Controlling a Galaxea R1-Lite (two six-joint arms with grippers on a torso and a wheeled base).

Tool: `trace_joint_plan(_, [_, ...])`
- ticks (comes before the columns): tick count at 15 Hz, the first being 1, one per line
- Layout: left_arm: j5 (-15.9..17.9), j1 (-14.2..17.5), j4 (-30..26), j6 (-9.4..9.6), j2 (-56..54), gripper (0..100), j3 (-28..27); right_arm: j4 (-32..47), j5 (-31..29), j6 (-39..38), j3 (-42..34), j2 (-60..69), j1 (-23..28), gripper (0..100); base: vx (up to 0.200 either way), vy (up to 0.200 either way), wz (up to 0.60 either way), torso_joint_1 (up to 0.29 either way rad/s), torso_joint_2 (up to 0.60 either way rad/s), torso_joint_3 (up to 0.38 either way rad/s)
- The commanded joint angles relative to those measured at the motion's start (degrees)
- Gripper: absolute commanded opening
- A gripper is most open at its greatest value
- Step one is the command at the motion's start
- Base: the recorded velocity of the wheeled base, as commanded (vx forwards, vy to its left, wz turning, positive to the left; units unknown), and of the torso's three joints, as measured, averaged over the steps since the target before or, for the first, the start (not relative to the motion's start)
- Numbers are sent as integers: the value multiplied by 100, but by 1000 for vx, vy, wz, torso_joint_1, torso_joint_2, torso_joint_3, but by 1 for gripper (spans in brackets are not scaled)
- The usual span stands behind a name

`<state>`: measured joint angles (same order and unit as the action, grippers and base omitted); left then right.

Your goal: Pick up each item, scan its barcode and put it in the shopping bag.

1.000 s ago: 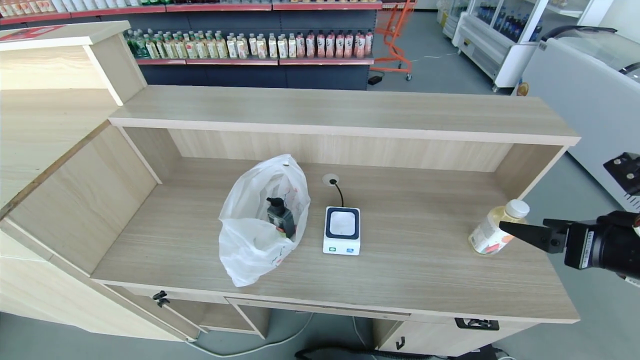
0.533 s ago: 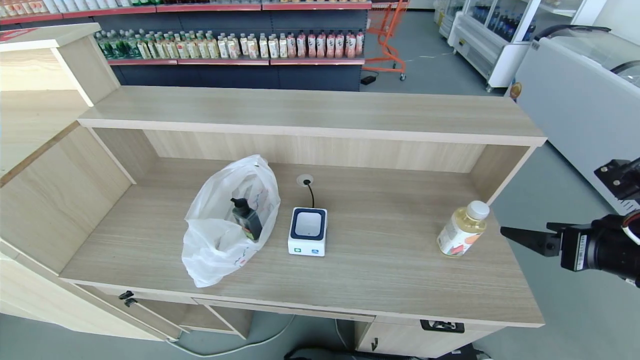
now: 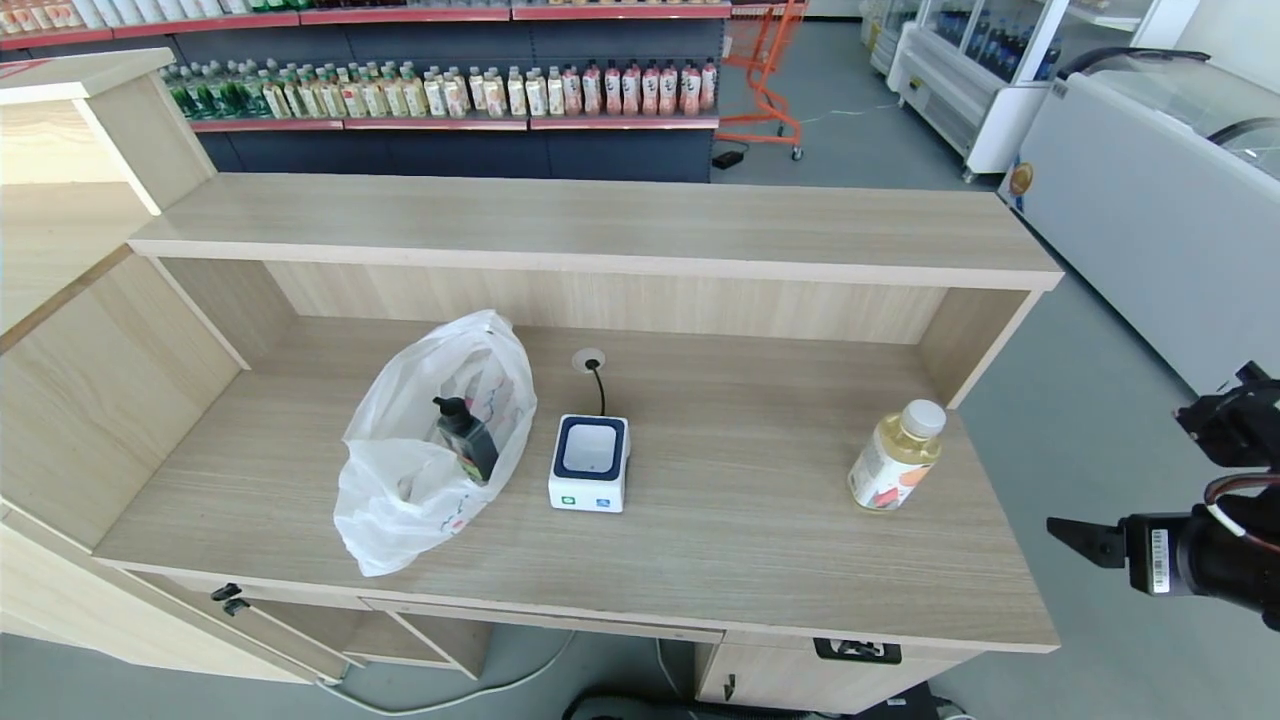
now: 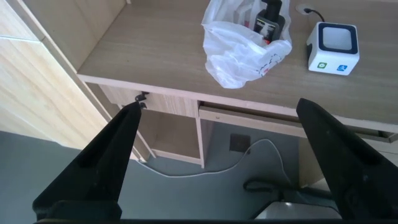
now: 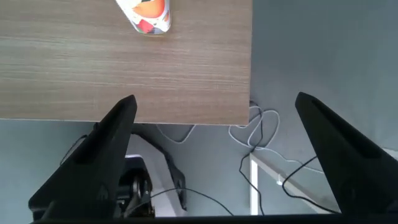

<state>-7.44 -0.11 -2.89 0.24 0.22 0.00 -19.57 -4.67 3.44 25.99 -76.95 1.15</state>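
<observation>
On the counter (image 3: 750,530), one bag (image 3: 395,490), one scanner (image 3: 590,462), one bottle (image 3: 895,468) (image 3: 466,444), left hand (image 4: 219,104) spread, right hand (image 5: 216,98) spread.

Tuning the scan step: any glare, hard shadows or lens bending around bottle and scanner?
Head view: even light, faint shadow by the bottle; no hot spot on the scanner window; counter sides splay outward, wide-lens style. Right wrist view: bottle cut off at the edge.

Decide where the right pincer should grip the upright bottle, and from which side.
I'd grip the bottle round its labelled body, below the white cap, coming level from the right end of the counter. It stands upright with free space around, and the open right pincer is off that end.
</observation>
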Motion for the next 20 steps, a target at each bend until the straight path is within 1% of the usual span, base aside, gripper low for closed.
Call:
trace_joint_plan(1, [-3,2,-1,2,-22,100,0,-346,-280,-19,-50,-681,237,100,0,0,0,0,0,0])
trace_joint_plan(4, [-3,2,-1,2,-22,100,0,-2113,-183,-317,-375,-1727,263,100,0,0,0,0,0,0])
trace_joint_plan(6, [-3,2,-1,2,-22,100,0,-2526,-96,-520,-358,-2114,193,100,0,0,0,0,0,0])
trace_joint_plan(8, [-3,2,-1,2,-13,100,0,-2983,-69,-537,-305,-2527,140,100,0,0,0,0,0,0])
trace_joint_plan(11, [-3,2,-1,2,-13,100,0,-3062,150,-678,20,-2835,-115,100,0,0,0,0,0,0])
trace_joint_plan(13, [-3,2,-1,2,-13,100,0,-3080,177,-695,468,-3107,-264,100,0,0,0,0,0,0])
trace_joint_plan(16, [-3,11,-1,2,-13,100,0,-3071,212,-651,934,-3397,-422,100,0,0,0,0,0,0])
trace_joint_plan(20, [-3,2,-1,2,-13,100,0,-3071,467,-634,1048,-3643,-598,100,0,0,0,0,0,0])
